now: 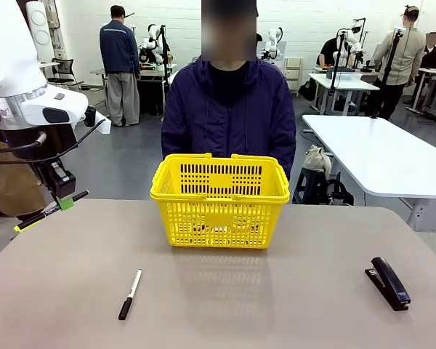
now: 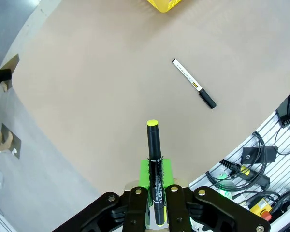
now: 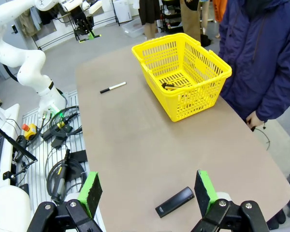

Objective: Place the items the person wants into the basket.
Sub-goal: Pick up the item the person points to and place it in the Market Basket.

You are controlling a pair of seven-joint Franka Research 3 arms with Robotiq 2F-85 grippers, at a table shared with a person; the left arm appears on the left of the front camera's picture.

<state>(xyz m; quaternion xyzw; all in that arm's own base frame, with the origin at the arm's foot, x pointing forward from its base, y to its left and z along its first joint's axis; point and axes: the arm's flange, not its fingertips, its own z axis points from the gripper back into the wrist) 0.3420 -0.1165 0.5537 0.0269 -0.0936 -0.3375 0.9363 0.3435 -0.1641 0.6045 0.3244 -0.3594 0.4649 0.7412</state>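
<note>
The robot's left gripper (image 2: 154, 205) is holding the slim black marker (image 2: 154, 159) above the left edge of the table (image 1: 276, 305), its jaws clamped on the barrel with the yellow-green end pointing outward. The marker is hanging well apart from the yellow basket (image 1: 220, 200), which is sitting at the far middle of the table in front of the person (image 1: 229, 109) in the dark jacket. Something dark (too small to identify) is lying on the basket floor in the right wrist view. The right gripper (image 3: 147, 191) is hovering with jaws spread wide and empty, facing the black stapler (image 3: 175, 202) near the table's right edge. A white-and-black pen (image 1: 130, 294) is lying on the near left of the table. The marker is probably light, stiff and smooth, so a mid-barrel grip looks best against tipping or slipping.
</note>
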